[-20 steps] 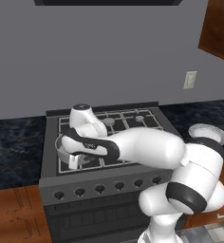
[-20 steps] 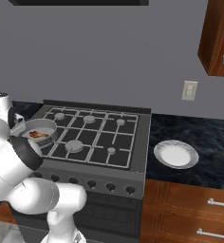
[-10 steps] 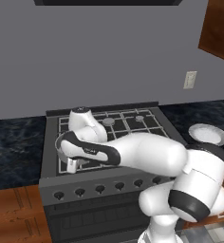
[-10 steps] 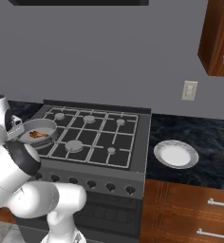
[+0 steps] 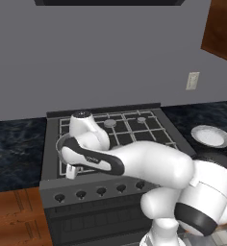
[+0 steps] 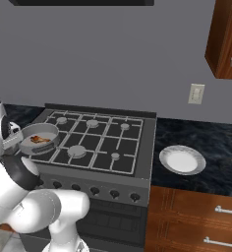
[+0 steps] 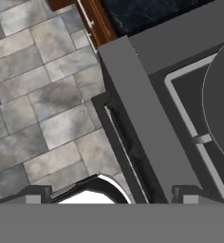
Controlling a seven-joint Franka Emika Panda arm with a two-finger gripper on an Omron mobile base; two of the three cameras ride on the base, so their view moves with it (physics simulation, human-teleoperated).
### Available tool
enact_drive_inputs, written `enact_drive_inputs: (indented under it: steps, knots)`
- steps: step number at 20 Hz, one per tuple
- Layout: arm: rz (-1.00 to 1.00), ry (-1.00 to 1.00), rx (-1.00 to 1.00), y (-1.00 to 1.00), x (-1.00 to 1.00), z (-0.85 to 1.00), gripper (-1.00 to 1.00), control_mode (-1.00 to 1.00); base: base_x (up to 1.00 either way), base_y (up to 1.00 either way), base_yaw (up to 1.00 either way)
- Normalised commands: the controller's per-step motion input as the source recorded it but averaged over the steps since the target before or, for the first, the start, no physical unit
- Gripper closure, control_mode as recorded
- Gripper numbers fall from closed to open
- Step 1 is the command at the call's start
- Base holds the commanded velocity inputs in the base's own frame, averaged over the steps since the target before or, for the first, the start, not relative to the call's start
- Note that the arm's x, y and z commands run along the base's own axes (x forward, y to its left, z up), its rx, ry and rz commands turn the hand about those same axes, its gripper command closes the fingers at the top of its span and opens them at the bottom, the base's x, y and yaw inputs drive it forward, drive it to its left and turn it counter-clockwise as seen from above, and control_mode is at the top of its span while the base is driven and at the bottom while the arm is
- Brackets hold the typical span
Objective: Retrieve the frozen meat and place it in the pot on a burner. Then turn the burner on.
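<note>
One pot (image 6: 38,139) on the stove (image 6: 96,140) front-left burner, one frozen meat (image 6: 39,140) inside, one white plate (image 6: 182,159) on the counter (image 6: 206,142), jaws apart, empty, no legible writing.

In the left base view the arm (image 5: 134,163) covers the stove's (image 5: 53,185) front-left burner. The pot (image 7: 218,109) is cut off at 3 o'clock in the hand view. In the right base view the pot's rim is in full view.
</note>
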Motion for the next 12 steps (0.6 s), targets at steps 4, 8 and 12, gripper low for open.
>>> enact_drive_inputs:
  steps: [4,8,12]
  knots:
    - [-0.07,0.0,0.0,0.0,-0.16,-0.04,-1.0,-1.0,0.0,0.0,0.0]
    - [-0.08,0.0,0.0,0.0,-0.17,-0.11,-1.0,-1.0,0.0,0.0,0.0]
    - [-0.11,0.0,0.0,0.0,-0.14,-0.1,-1.0,-1.0,0.0,0.0,0.0]
